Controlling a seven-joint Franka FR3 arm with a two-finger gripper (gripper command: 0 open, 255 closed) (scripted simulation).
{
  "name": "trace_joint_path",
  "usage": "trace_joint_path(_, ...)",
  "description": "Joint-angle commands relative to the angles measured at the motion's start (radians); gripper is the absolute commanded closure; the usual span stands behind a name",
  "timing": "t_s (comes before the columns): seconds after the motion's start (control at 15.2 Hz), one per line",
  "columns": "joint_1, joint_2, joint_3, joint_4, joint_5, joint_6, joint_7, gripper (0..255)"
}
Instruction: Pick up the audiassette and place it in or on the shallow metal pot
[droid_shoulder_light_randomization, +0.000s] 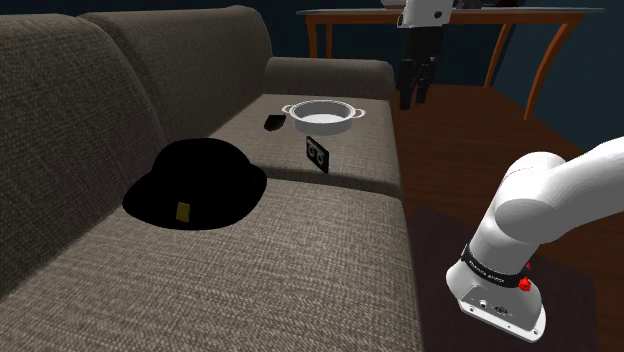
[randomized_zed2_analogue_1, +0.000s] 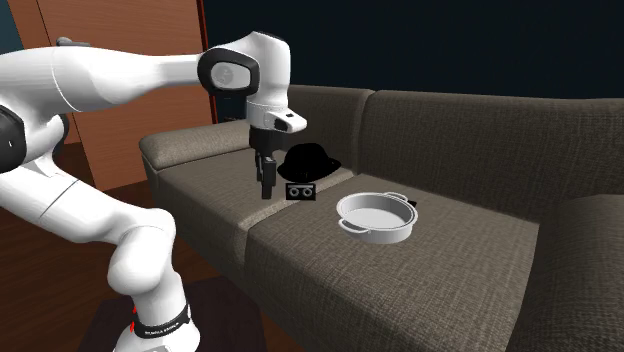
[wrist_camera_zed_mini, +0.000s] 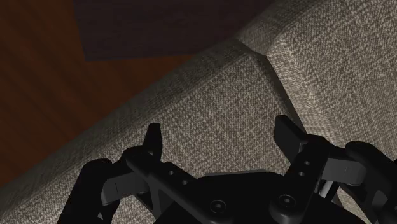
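Grey-brown woven fabric sofa (droid_shoulder_light_randomization: 300, 260) carries everything. Round black brimmed hat (droid_shoulder_light_randomization: 195, 185) lies well apart from the shallow pale metal two-handled pot (droid_shoulder_light_randomization: 322, 128); you can ignore it. Pot sits flat, mouth up, ready to receive. All-black two-finger gripper (droid_shoulder_light_randomization: 415, 98) hangs near the pot on its floor side, fingers spread and empty. Small black audio cassette (droid_shoulder_light_randomization: 318, 155) stands on edge just beside the pot, toward the hat, so its thin faces likely suit your pinch.
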Motion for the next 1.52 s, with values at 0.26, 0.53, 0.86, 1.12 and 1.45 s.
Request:
trace_joint_path(0.26, 0.028, 0.047, 0.092, -0.006, 0.045, 0.071, 0.088, 0)
trace_joint_path(0.53, 0.053, 0.114, 0.182, 0.007, 0.078, 0.143, 0.174, 0)
trace_joint_path(0.86, 0.077, 0.225, 0.292, 0.052, 0.096, 0.229, 0.284, 0)
trace_joint_path(1.12, 0.089, 0.334, 0.378, 0.111, 0.087, 0.291, 0.377, 0)
trace_joint_path(1.45, 0.092, 0.338, 0.386, 0.059, 0.09, 0.347, 0.38, 0)
